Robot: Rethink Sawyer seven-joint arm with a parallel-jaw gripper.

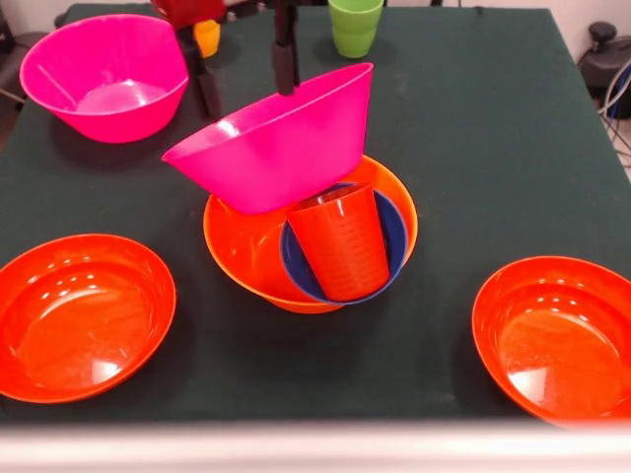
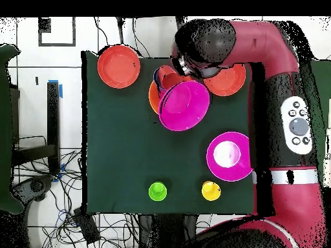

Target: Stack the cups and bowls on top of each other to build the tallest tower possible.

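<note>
The open gripper [image 1: 286, 69] is just above the far rim of a tilted pink bowl [image 1: 271, 148], propped on the tower – its low edge hangs over the orange bowl [image 1: 237, 251], just behind the orange cup [image 1: 340, 241] topping the tower – the cup lies toward the bowl's raised side

Front camera faces across table [image 1: 473, 128]; overhead looks straight down.

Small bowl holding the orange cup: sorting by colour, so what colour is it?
Blue, clearest in the front view.
</note>
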